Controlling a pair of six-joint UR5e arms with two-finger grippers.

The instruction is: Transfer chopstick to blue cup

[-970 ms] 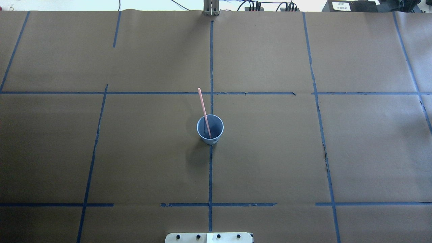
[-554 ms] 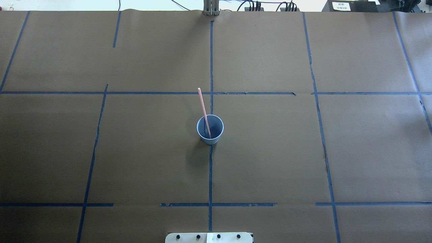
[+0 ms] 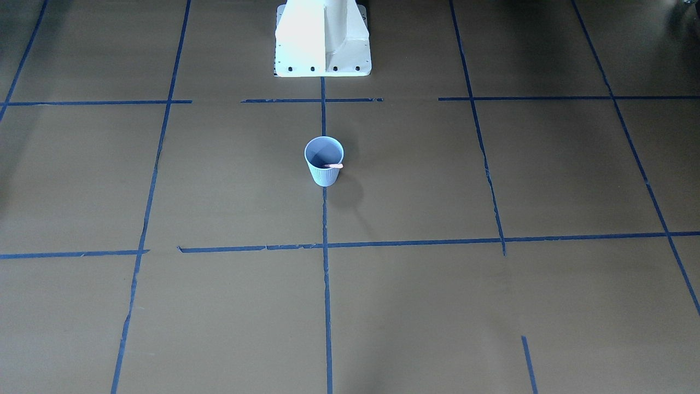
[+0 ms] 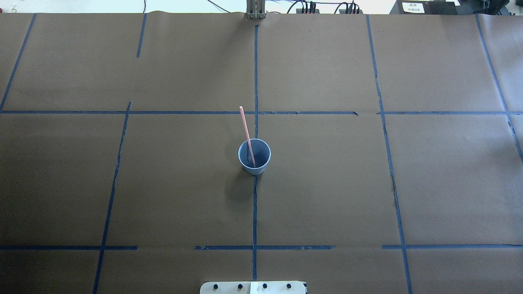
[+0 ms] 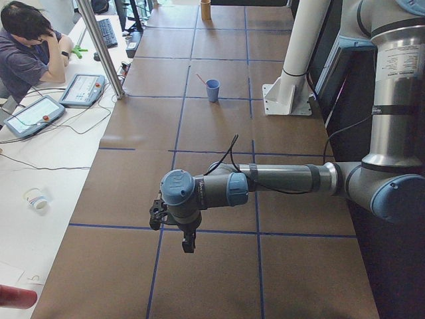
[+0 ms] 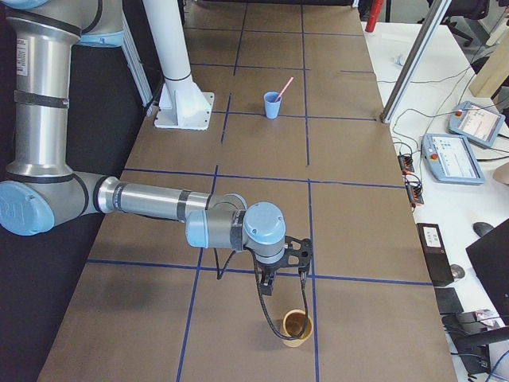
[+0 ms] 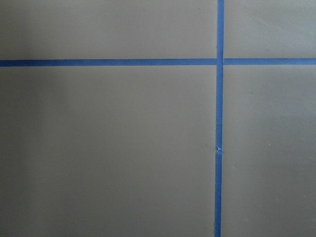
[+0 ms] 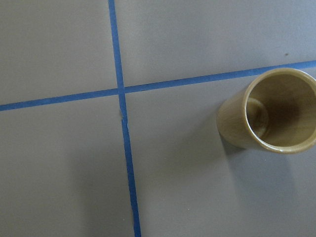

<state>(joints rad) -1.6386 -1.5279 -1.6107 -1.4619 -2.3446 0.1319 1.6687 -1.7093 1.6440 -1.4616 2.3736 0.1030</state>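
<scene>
The blue cup (image 4: 254, 160) stands upright at the middle of the table. One pale orange chopstick (image 4: 245, 126) stands in it and leans against the far rim. The cup (image 3: 324, 171) and a short chopstick end (image 3: 333, 166) also show in the front view. In the left side view, my left gripper (image 5: 188, 244) hangs over bare paper at the table's left end, far from the cup (image 5: 212, 90). In the right side view, my right gripper (image 6: 267, 288) hangs at the right end, far from the cup (image 6: 272, 105). I cannot tell whether either gripper is open or shut.
An empty tan wooden cup (image 8: 266, 111) (image 6: 296, 328) stands upright by the right gripper. The white robot pedestal (image 3: 322, 38) is on the near side of the blue cup. An operator (image 5: 26, 46), tablets and a metal post (image 5: 99, 46) are along the far table side.
</scene>
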